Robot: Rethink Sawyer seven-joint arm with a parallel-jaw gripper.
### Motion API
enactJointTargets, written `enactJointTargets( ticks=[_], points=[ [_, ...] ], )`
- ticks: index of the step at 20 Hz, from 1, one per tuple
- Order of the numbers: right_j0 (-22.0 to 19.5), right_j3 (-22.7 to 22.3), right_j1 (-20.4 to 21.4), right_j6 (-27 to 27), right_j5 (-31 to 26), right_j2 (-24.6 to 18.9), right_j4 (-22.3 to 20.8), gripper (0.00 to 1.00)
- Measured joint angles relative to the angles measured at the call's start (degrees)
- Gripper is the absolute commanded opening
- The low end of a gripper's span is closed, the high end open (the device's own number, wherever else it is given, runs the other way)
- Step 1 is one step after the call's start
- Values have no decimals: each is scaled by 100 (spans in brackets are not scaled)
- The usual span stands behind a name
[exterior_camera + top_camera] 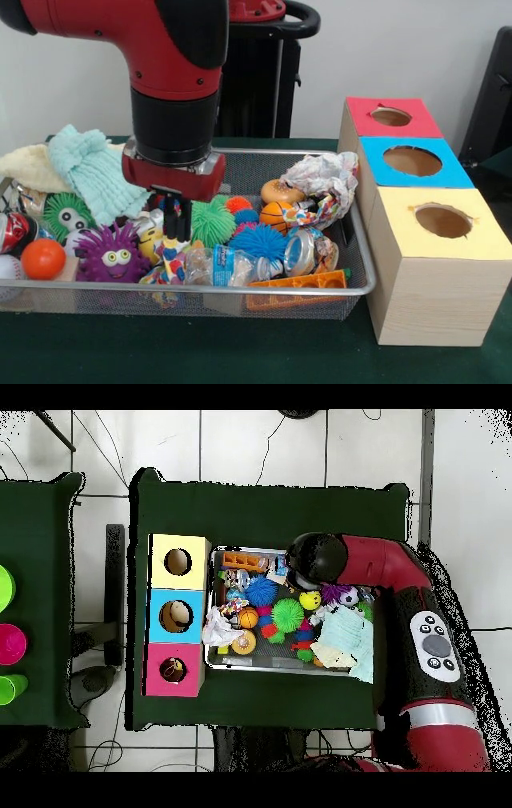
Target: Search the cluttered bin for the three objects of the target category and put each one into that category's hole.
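The wire mesh bin (200,290) stands on the green table, full of clutter; it also shows in the overhead view (285,668). My gripper (178,218) reaches down into the bin's left-middle, among a yellow face ball (150,240), a green spiky ball (213,222) and a plastic bottle (224,264). In the overhead view the arm (318,559) covers it. I see no duck, tiger or bear plush; they are hidden. The red box's hole (391,117) is the farthest of the three boxes right of the bin, and shows in the overhead view (173,670).
The blue box's hole (412,161) and the yellow box's hole (442,221) sit nearer. In the bin: a mint cloth (88,172), a purple spiky ball (112,254), an orange ball (42,258), crumpled paper (324,176), a basketball (276,214).
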State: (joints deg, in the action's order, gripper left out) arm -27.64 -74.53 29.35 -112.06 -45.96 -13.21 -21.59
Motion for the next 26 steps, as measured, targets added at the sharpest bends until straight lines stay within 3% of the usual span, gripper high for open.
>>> enactJointTargets(
  ticks=[15,22,26],
  points=[
    [37,544,-405,-1,31,414,-18,0],
    [-69,586,-781,0,620,392,-36,0],
    [-154,590,-890,0,661,342,-67,0]
  ],
)
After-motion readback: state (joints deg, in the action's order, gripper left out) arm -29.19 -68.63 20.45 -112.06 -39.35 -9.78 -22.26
